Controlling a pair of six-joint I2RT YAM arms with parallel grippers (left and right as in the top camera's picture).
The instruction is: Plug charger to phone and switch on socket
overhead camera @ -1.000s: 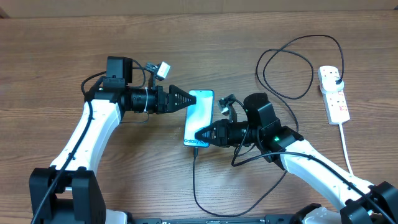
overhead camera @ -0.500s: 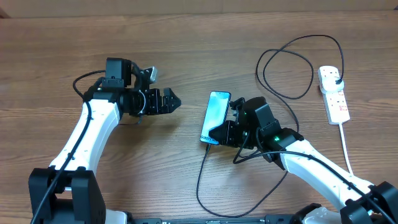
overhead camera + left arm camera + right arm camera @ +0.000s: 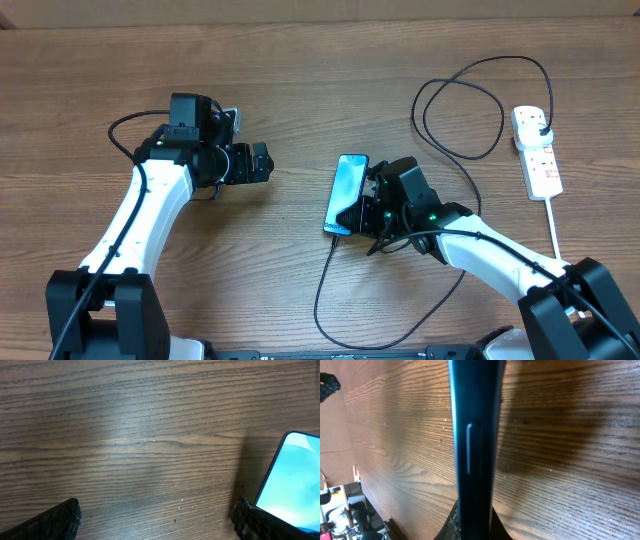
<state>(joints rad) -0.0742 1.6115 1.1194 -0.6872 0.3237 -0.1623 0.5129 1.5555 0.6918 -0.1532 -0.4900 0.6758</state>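
The phone (image 3: 348, 185) has a light blue screen and stands tilted up on its long edge at the table's middle. My right gripper (image 3: 350, 214) is shut on its lower end. The right wrist view shows the phone's black side edge (image 3: 475, 435) with a button, held between the jaws (image 3: 475, 530). The charger, a thin black cable (image 3: 320, 290), meets the phone's lower end and loops round to a black plug (image 3: 541, 125) in the socket, a white power strip (image 3: 538, 158) at the far right. My left gripper (image 3: 262, 162) is open and empty, left of the phone (image 3: 295, 485).
The cable makes a wide loop (image 3: 460, 110) at the back right, between my right arm and the power strip. The strip's white cord (image 3: 556, 240) runs toward the front right. Bare wood lies between the left fingers (image 3: 157, 515).
My left gripper has let go of the phone and drawn back to the left. My right gripper has carried the phone to the right and tipped it onto its edge.
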